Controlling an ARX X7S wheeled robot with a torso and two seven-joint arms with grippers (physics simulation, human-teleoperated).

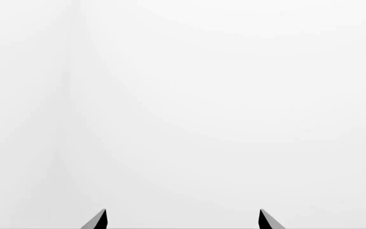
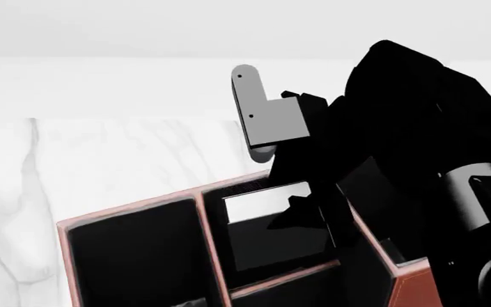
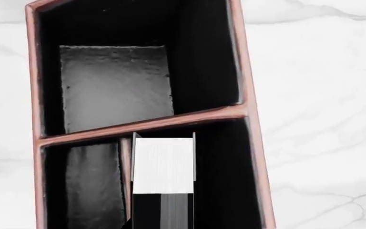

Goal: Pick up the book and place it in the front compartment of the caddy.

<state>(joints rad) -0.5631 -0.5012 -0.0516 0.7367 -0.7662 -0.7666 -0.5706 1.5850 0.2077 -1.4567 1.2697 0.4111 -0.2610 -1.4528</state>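
Note:
The reddish-brown caddy [image 2: 130,214] with pink rims fills the lower head view, and the right wrist view [image 3: 249,95] looks down into it. The black book [image 3: 164,164], white page edge showing, stands upright in the front compartment [image 3: 224,181], right beside the low pink crossbar [image 3: 126,162]. It also shows in the head view [image 2: 267,199]. My right gripper [image 2: 301,211] reaches down into that cell and is shut on the book; its fingers are mostly hidden. My left gripper [image 1: 183,219] is open and empty, facing blank white.
The smaller shallow cell [image 3: 94,186] lies across the crossbar from the book. A long cell with a grey floor [image 3: 116,86] lies past a full-width pink divider [image 3: 145,125]. The caddy stands on a white marble table [image 2: 100,153].

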